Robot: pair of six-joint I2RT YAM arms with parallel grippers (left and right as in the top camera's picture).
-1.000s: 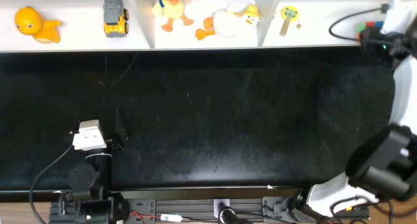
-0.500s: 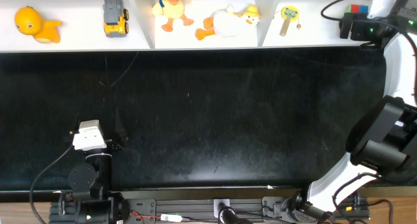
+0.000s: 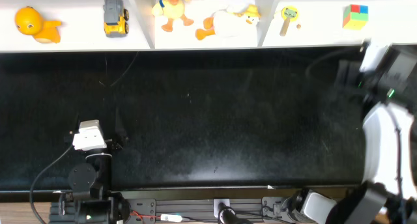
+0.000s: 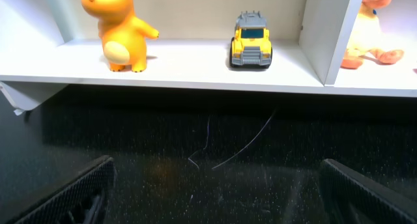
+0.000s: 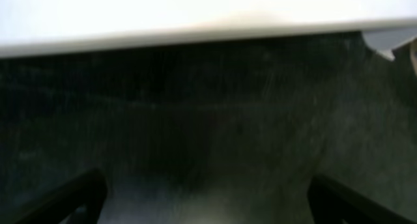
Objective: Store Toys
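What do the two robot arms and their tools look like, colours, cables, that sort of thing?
The left arm is black with a white block on top and a thin black cable. The right arm has white links, black joints and a small green light. The left tool and right tool have dark fingers.

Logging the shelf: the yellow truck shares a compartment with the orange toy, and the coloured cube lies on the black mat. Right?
No. The top view shows the coloured cube on the white shelf, at its right end, not on the black mat. The yellow truck does share a compartment with the orange toy.
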